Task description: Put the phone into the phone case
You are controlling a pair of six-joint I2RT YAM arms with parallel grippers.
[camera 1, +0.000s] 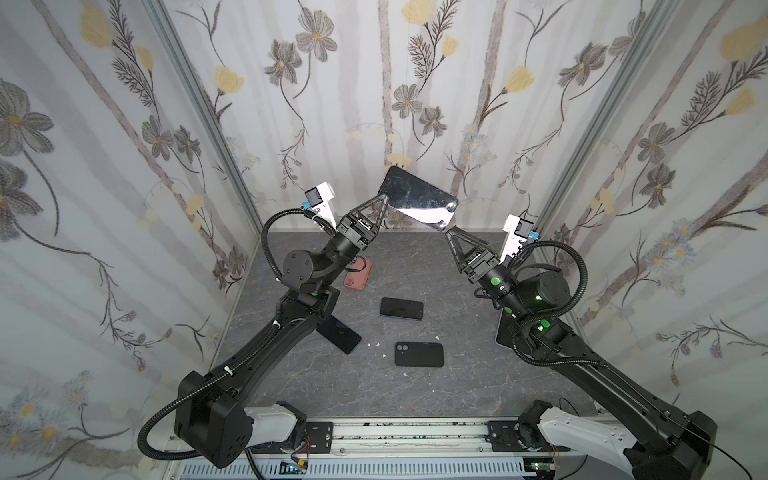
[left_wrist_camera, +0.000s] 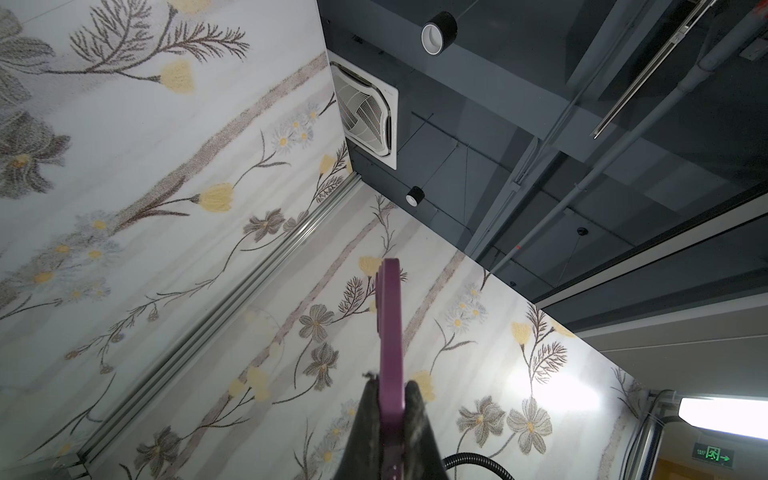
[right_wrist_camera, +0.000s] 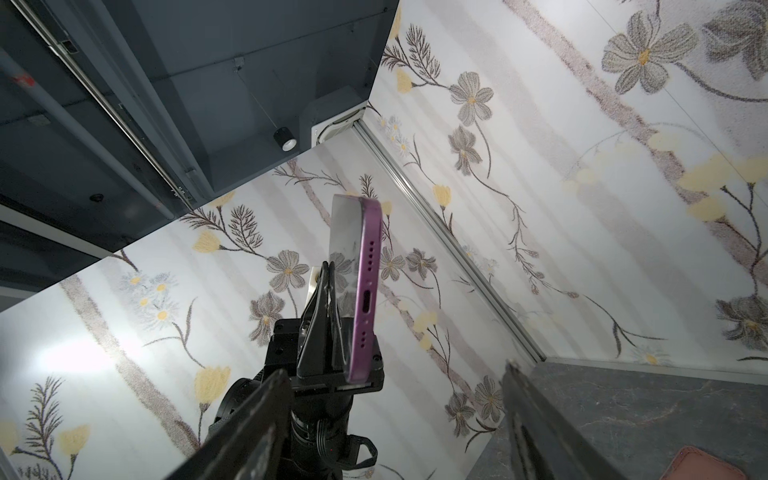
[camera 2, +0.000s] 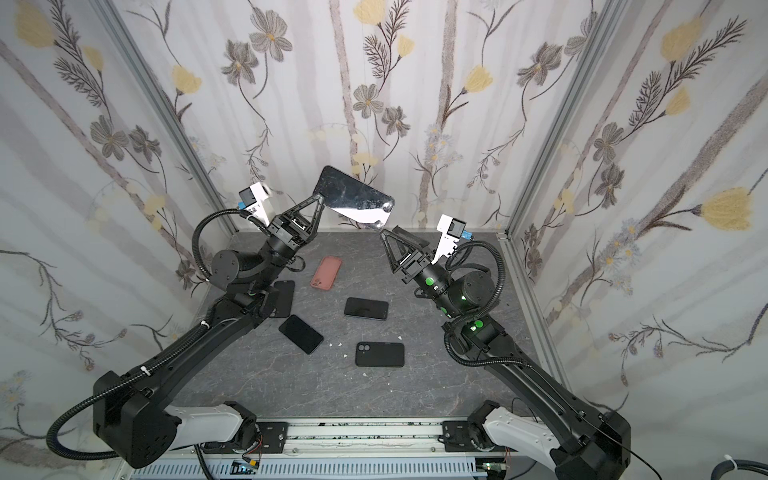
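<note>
The left gripper [camera 1: 384,199] is clamped tight on 1 end of the purple phone [camera 1: 419,203], which it holds high over the 12 o'clock edge of the table [camera 1: 332,386]. The right gripper [camera 1: 452,232], jaws apart and empty, sits just beside the phone's 4 o'clock corner. The phone appears lifted but uncased: the pink case [camera 2: 327,272] and black case [camera 2: 380,354] lie below. Both top views show only its mirror-like screen, while the right wrist view alone shows the charging port [right_wrist_camera: 368,300].
</note>
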